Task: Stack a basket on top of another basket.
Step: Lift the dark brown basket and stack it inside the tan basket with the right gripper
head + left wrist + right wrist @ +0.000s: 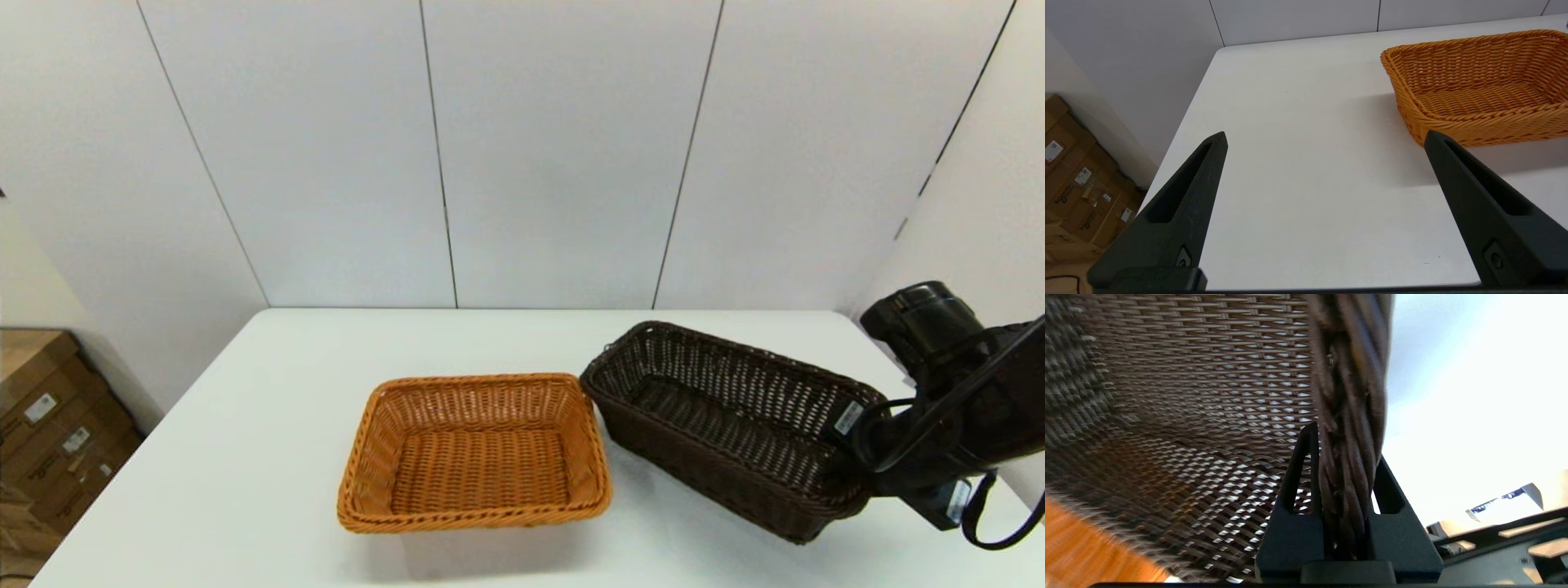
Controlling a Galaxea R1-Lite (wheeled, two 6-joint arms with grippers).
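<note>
- Dark brown rectangular woven wicker basket: open-weave walls and floor, thick braided rim. It sits on the robot's right side of the white table, tilted, with its right end raised off the surface and its left end low, just beside the other basket.
- Right gripper: clamped on the braided rim at the raised right end of the dark basket. In the right wrist view the two black wedge-shaped fingers press on either side of the twisted rim strands, one inside the basket and one outside.
- Orange-tan rectangular woven wicker basket: same tapered shape, tight horizontal weave, braided double rim. It rests flat near the table's centre, with its right rim close to the dark basket's left end; whether they touch cannot be determined.
- Left gripper: fingers spread wide apart and holding nothing, positioned above the table's near edge on the robot's left, near the orange-tan basket but not touching it.
- Brown cardboard boxes: stacked on the floor left of the table, bearing small white labels.
- Wall: smooth pale panels with thin dark vertical seams.
</note>
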